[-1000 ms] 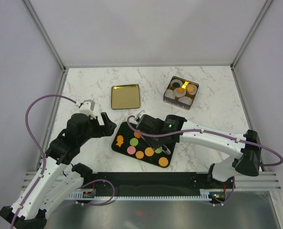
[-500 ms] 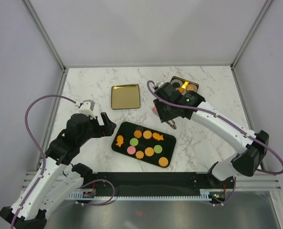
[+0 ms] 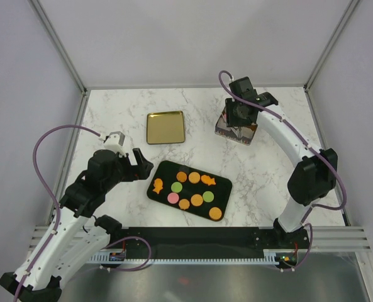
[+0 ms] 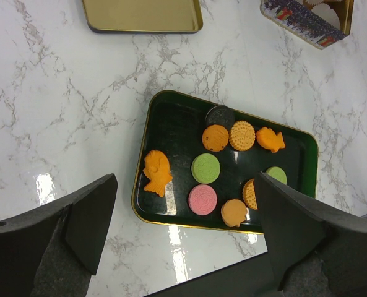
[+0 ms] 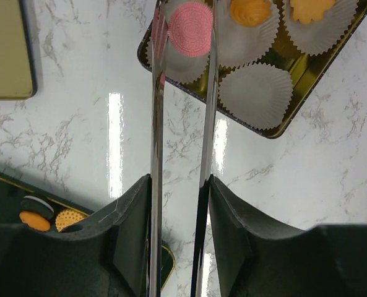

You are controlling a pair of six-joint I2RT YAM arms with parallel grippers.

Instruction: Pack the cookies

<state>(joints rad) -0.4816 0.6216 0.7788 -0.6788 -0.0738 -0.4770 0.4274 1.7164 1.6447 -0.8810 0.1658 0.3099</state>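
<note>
Several cookies (image 3: 192, 187), orange, pink, green and one dark, lie on a black gold-rimmed tray (image 3: 151, 192). In the left wrist view they show as a green one (image 4: 206, 167), a pink one (image 4: 202, 199), an orange fish (image 4: 156, 172) and a dark one (image 4: 220, 116). My left gripper (image 3: 142, 165) is open and empty, hovering beside the tray's left end (image 4: 186, 204). My right gripper (image 3: 239, 128) carries long metal blades (image 5: 184, 7) shut on a pink cookie (image 5: 190, 28), held over a paper cup in the tin (image 5: 276, 131).
The tin (image 3: 227, 131) stands at the back right and holds white paper cups; one cup (image 5: 257, 96) is empty, two hold orange cookies (image 5: 251, 11). Its gold lid (image 3: 165, 127) lies flat to the left, also seen in the left wrist view (image 4: 143, 15).
My right arm lifted a pink cookie off the tray and swung back right with it, until it was over the tin. The left arm has not moved.
</note>
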